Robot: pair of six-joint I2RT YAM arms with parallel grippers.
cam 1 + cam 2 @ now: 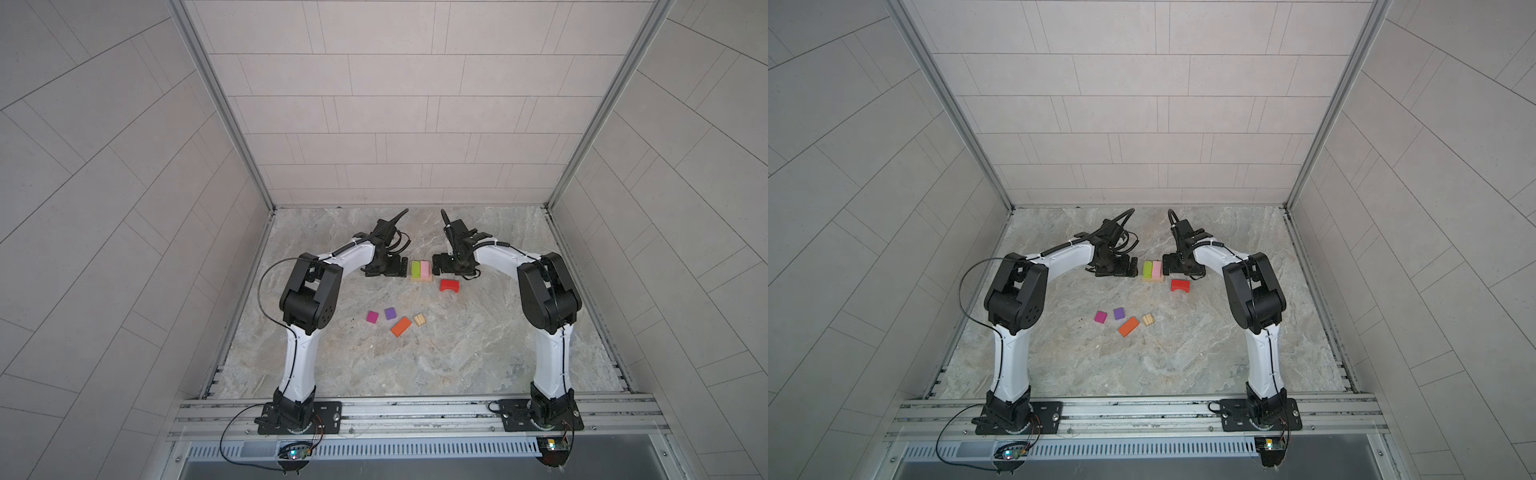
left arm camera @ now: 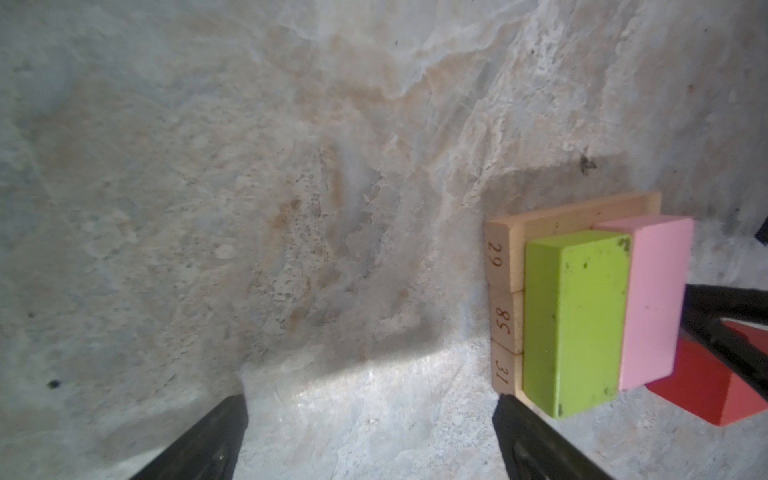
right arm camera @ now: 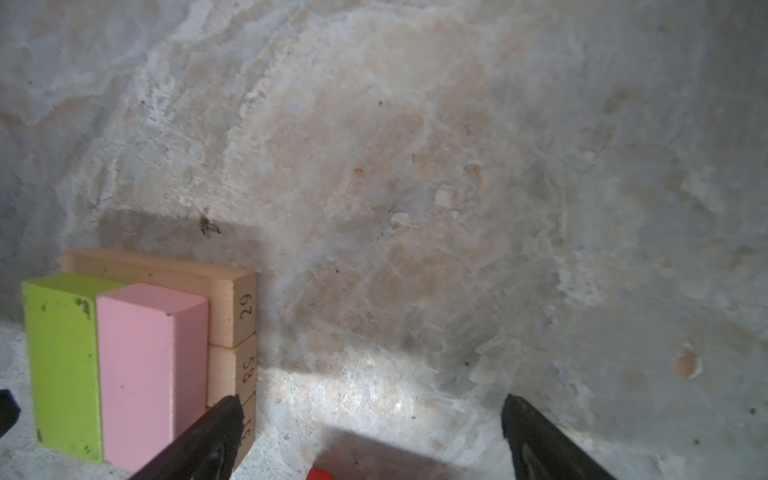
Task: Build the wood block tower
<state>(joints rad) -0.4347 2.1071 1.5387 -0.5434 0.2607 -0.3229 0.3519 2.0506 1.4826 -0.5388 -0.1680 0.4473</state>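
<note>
The tower (image 1: 420, 279) stands mid-table: tan bars (image 2: 505, 266) side by side, with a green block (image 1: 415, 269) and a pink block (image 1: 424, 269) on top. My left gripper (image 1: 402, 267) sits just left of it, open and empty, as the left wrist view (image 2: 370, 415) shows. My right gripper (image 1: 438, 264) sits just right of it, also open and empty (image 3: 372, 415). A red arch (image 1: 450, 286) lies in front of the right gripper. Nearer the front lie a magenta cube (image 1: 372, 317), a purple cube (image 1: 390, 313), an orange rectangle (image 1: 401, 326) and a ridged tan piece (image 1: 419, 319).
The marble table (image 1: 478, 353) is boxed in by tiled walls on three sides. Both arm bases stand on a metal rail (image 1: 415, 409) at the front edge. The left arm's elbow (image 1: 309, 295) hangs well to the left of the magenta cube.
</note>
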